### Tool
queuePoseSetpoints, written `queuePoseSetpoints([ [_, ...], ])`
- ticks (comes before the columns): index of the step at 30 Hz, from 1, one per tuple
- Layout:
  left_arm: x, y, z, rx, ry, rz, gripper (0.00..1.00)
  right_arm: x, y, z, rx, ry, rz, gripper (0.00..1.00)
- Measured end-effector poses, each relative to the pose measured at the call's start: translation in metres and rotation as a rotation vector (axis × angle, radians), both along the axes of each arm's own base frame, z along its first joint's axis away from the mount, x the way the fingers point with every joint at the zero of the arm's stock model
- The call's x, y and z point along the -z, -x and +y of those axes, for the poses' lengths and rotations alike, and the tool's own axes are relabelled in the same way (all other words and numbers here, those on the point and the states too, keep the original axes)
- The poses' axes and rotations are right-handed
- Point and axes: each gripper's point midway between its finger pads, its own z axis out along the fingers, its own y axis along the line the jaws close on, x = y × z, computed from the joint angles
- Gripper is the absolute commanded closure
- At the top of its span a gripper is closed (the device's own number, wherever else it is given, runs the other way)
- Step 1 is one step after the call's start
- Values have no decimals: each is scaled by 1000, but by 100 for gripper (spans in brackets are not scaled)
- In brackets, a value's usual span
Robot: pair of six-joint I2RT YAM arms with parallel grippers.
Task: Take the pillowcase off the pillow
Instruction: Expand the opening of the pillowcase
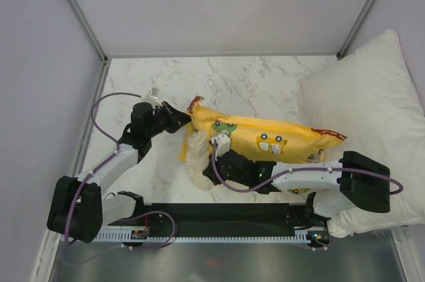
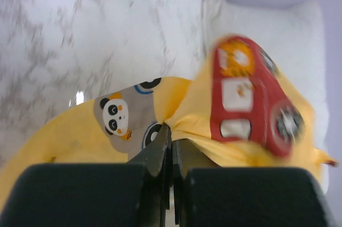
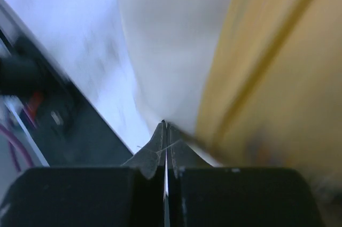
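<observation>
Fabric bunches in the middle of the overhead frame: the pillowcase (image 1: 292, 129), bright yellow with cartoon vehicles, lies stretched from centre-left towards the right, over the marble table (image 1: 232, 76). At its lower-left end the pillow (image 1: 192, 152) pokes out, cream and plain, with part of it already clear of the case.

The left gripper (image 1: 186, 121) reaches in from the left of the frame and meets the case at its left tip. From that arm's wrist view you can see the left gripper (image 2: 170, 131) with its fingers pressed together on a fold of the yellow pillowcase (image 2: 80, 131), right beside a panda-driven car print; a blurred red bus print stands up to the right.

The right gripper (image 1: 211, 172) comes across from the lower right and sits at the exposed cream end, just below the case. Its wrist view is blurry, but the right gripper (image 3: 164, 126) has its fingers closed tight, and the cream cloth of the pillow (image 3: 171, 40) narrows down into their tips, so it looks pinched there. The yellow pillowcase (image 3: 288, 77) fills the right side of that frame.

A large white pillow (image 1: 372, 96) rests against the right edge of the overhead frame, touching the case's right tip.
</observation>
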Motion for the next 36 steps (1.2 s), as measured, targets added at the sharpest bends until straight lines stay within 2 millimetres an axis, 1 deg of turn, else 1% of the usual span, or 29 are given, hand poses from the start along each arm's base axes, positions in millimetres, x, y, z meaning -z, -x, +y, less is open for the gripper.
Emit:
queuePoseSetpoints([
  [1, -13, -10, 2, -22, 17, -33, 98, 19, 20, -4, -61, 52, 49, 100],
  [2, -30, -21, 5, -46, 33, -80, 98, 49, 44, -16, -123, 145, 113, 100],
  [3, -51, -32, 9, -74, 51, -139, 98, 79, 64, -34, -171, 243, 173, 100],
  [4, -68, -41, 13, -102, 64, -191, 98, 91, 77, -42, -192, 272, 212, 100],
  [5, -87, -49, 18, -127, 79, -248, 98, 87, 80, -43, -202, 273, 225, 100],
  [6, -103, -55, 23, -150, 92, -296, 98, 90, 84, -47, -211, 291, 244, 100],
  [8, -119, -59, 29, -176, 105, -348, 98, 89, 88, -48, -220, 293, 262, 100],
  [10, -124, -58, 30, -176, 111, -368, 98, 88, 89, -54, -217, 319, 270, 100],
  [13, -124, -53, 26, -147, 116, -368, 98, 84, 88, -71, -202, 383, 263, 100],
  [14, -124, -50, 24, -132, 117, -367, 98, 76, 85, -73, -196, 394, 248, 100],
  [15, -124, -48, 22, -115, 119, -366, 98, 64, 82, -72, -188, 387, 226, 100],
  [16, -123, -45, 20, -96, 122, -366, 98, 46, 77, -69, -178, 373, 200, 100],
  [17, -122, -41, 18, -80, 123, -365, 98, 22, 70, -61, -170, 331, 163, 94],
  [18, -120, -37, 17, -66, 124, -363, 98, 0, 65, -53, -160, 286, 132, 88],
  [19, -117, -32, 16, -52, 122, -361, 98, -31, 58, -45, -147, 229, 89, 79],
  [20, -112, -26, 15, -35, 119, -359, 98, -63, 51, -36, -134, 161, 45, 55],
  [21, -108, -19, 14, -20, 115, -355, 98, -94, 46, -30, -119, 94, 7, 45],
  [22, -103, -13, 13, 0, 111, -350, 98, -121, 40, -27, -105, 40, -33, 37],
  [23, -99, -6, 10, 23, 108, -343, 98, -143, 36, -25, -93, -2, -67, 30],
  [24, -95, -1, 9, 40, 108, -338, 98, -157, 33, -25, -84, -25, -91, 23],
  [25, -91, 5, 7, 59, 107, -330, 98, -169, 28, -24, -67, -41, -115, 22],
  [27, -83, 15, 5, 84, 102, -319, 98, -174, 18, -22, -24, -25, -148, 22],
  [28, -80, 19, 5, 90, 95, -314, 98, -170, 12, -21, 4, -3, -156, 22],
  [30, -79, 25, 7, 96, 80, -322, 98, -147, 3, -19, 43, 77, -152, 23],
  [31, -80, 27, 7, 98, 71, -329, 98, -133, 1, -20, 55, 126, -144, 23],
  [32, -80, 29, 8, 100, 62, -334, 98, -124, 0, -20, 60, 154, -133, 23],
  [34, -78, 31, 9, 105, 47, -330, 98, -113, 0, -21, 78, 178, -118, 23],
  [36, -73, 33, 9, 111, 34, -318, 98, -109, -2, -28, 115, 198, -111, 22],
])
